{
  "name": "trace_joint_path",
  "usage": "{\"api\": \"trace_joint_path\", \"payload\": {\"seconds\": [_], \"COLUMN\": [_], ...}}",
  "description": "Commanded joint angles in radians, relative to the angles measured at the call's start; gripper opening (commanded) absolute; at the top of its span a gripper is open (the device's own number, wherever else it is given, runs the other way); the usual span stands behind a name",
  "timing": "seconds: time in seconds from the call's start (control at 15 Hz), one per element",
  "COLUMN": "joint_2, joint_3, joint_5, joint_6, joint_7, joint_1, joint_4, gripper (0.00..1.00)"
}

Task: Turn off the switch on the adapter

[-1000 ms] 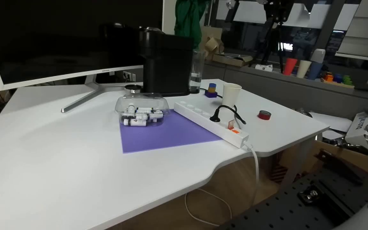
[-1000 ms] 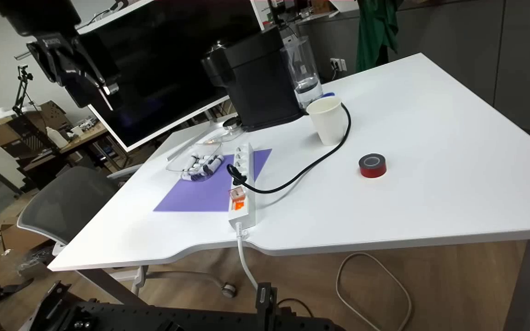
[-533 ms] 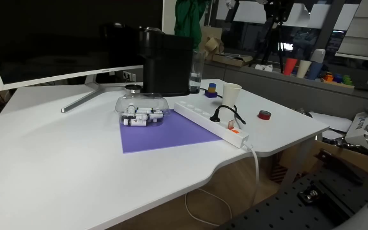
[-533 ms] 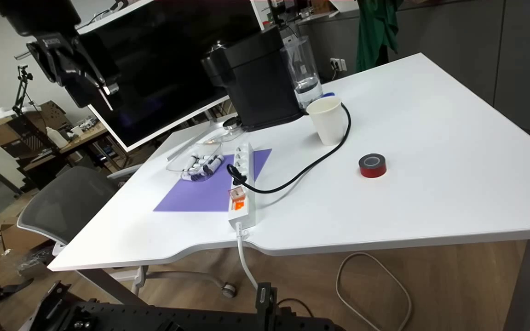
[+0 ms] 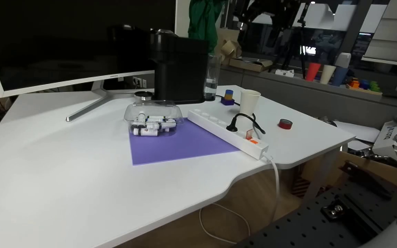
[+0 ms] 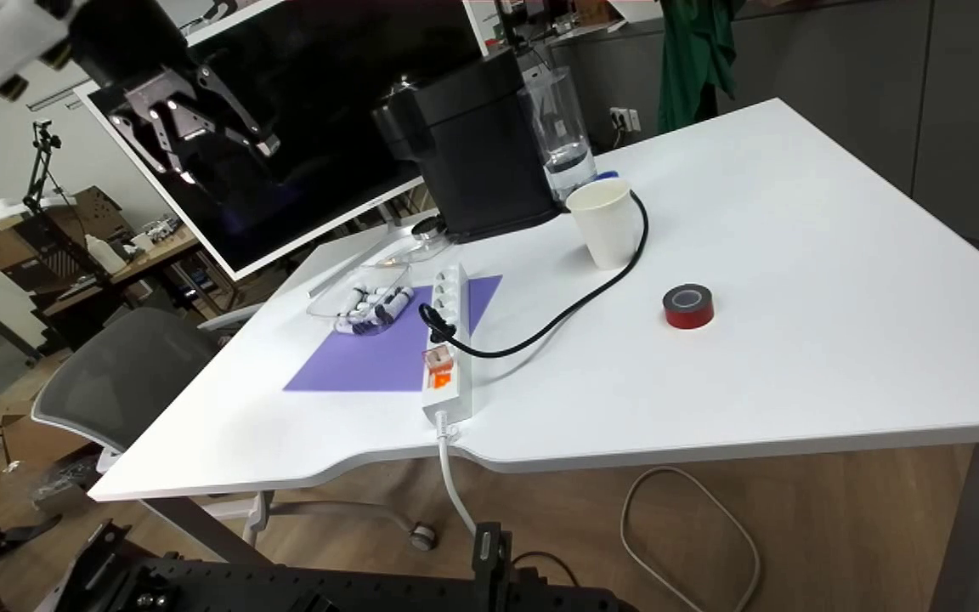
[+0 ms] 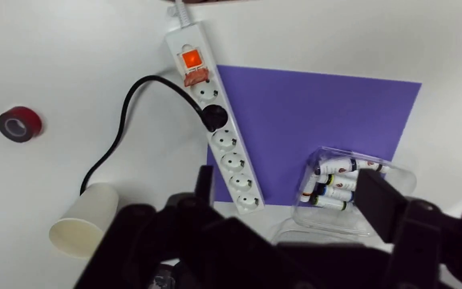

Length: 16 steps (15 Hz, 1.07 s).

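gripper [image 7: 289, 188] hung high with fingers [image 7: 377, 202] spread; switch [image 7: 192, 58] sat beside a raised flap [image 7: 196, 77]

the gripper hung well above the table [image 6: 838, 331], its fingers wide apart in the wrist view. below, the adapter [image 7: 223, 140], a long white power strip, lay with one end near the table's curved edge and ran back toward the opposite edge. its orange switch was set into the end nearer the curved edge, the translucent reddish flap standing up just beside it. which way the switch was tipped could not be made out from these angles. a white cable [image 6: 444, 455] left the same end and dropped over the curved edge. one open socket [image 7: 209, 93] lay between the flap and a black plug [image 7: 216, 116], whose black cord [image 7: 123, 115] curved past a pale paper cup [image 6: 604, 225], upright on the table.

the adapter lay across one side of a purple sheet [image 7: 319, 108]. over one corner of that sheet stood a clear plastic tub [image 7: 323, 220] holding white tubes [image 7: 333, 165]. near the edge opposite the curve stood a black machine [image 6: 489, 161], with a clear container [image 6: 570, 170] just beside it; a large monitor [image 6: 336, 110] stood near that same edge. a roll of red and dark tape [image 6: 688, 316] lay well apart from the adapter, on the side away from the purple sheet.
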Motion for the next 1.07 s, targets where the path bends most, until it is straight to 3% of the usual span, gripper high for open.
{"api": "trace_joint_path", "payload": {"seconds": [0.0, 0.53, 0.8, 0.87, 1.0], "joint_2": [0.095, 0.37, 0.496, 0.435, 0.481], "joint_3": [0.003, -0.05, -0.059, -0.05, -0.053], "joint_5": [-0.094, -0.14, -0.165, -0.143, -0.145], "joint_6": [0.12, 0.284, 0.391, 0.359, 0.392], "joint_7": [-0.055, -0.195, -0.177, -0.187, -0.187], "joint_1": [-0.026, -0.041, -0.075, -0.062, -0.073], "joint_4": [-0.014, 0.0, 0.015, -0.019, -0.01], "gripper": [0.6, 0.05, 0.0, 0.01, 0.01]}}
